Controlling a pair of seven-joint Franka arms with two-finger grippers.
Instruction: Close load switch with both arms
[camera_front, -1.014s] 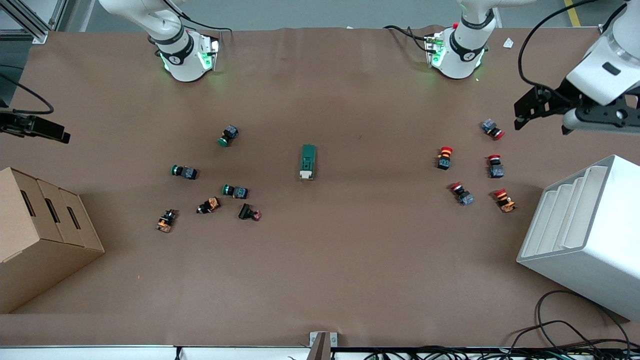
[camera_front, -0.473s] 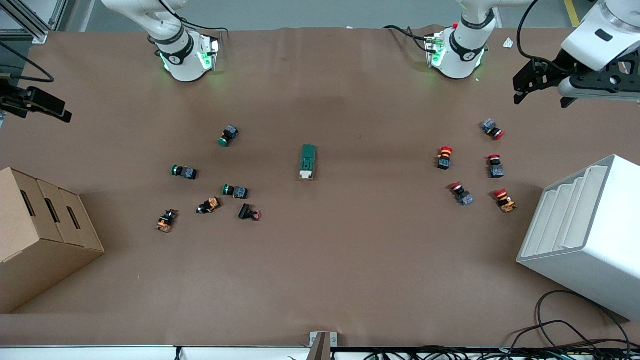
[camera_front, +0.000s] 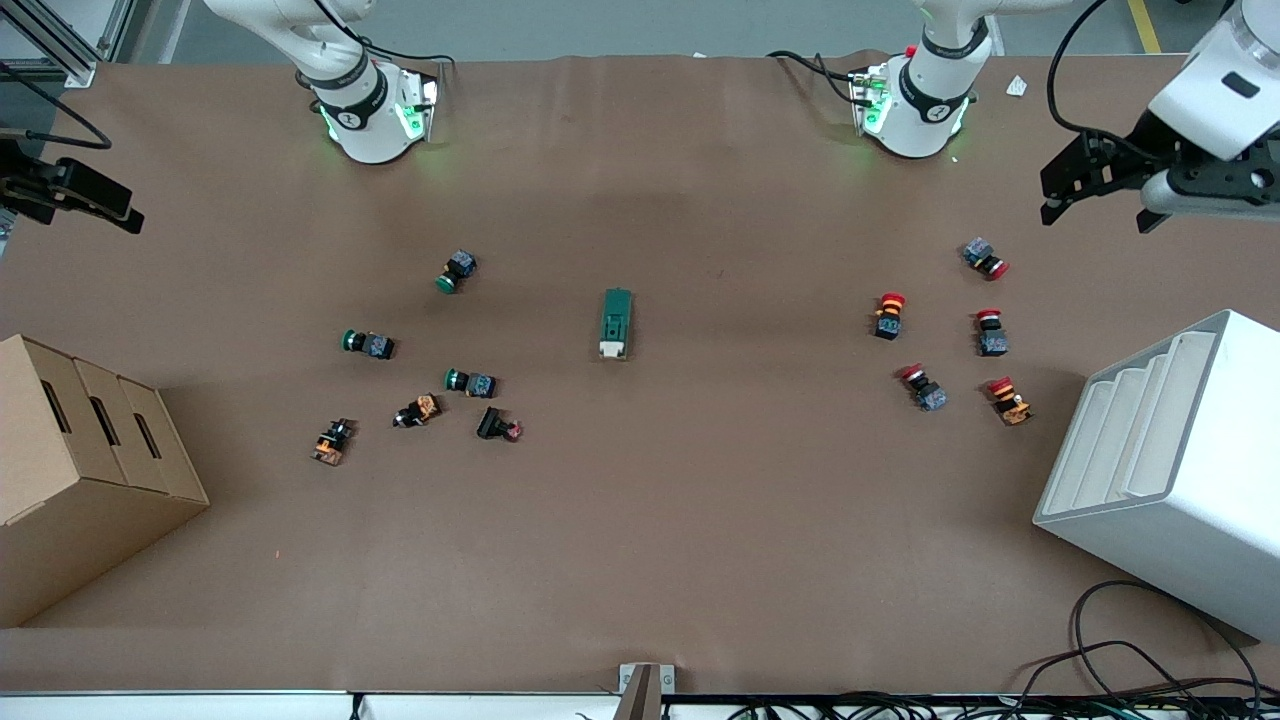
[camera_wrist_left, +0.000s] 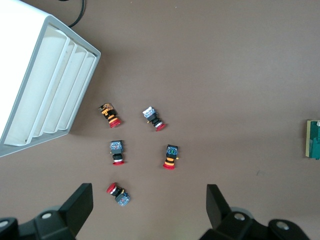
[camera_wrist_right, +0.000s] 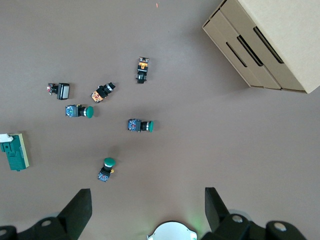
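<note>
- Left gripper (camera_front: 1095, 195) is hanging in the air with its jaws spread wide and nothing between them, over the left arm's end of the table (camera_front: 700, 520), above the bare stretch next to the red pushbuttons (camera_front: 945, 345).
- Right gripper (camera_front: 85, 195) is hovering over the right arm's end of the table, released and grasping nothing; its two fingers (camera_wrist_right: 77, 207) are showing well apart in the right wrist view.
- Brown paper is covering the whole table, with both arm bases (camera_front: 375, 115) glowing green along its edge farthest from the front camera.
- White slotted rack (camera_front: 1160, 470) is sitting at the left arm's end, its grooves facing the middle of the table, nearer to the front camera than the red pushbuttons.
- Cardboard box (camera_front: 70, 470) is resting at the right arm's end, with three slots showing on its side toward the middle of the table.
- Load switch (camera_front: 616, 323) is lying flat at the middle of the table, well apart from both grippers, its dark-green body pointing toward the arm bases and its cream lever end pointing toward the front camera.
- Green pushbuttons (camera_front: 368, 344) and a few black-and-orange ones are lying scattered between the load switch and the cardboard box.
- Five red pushbuttons are lying loosely grouped between the load switch and the white slotted rack.
</note>
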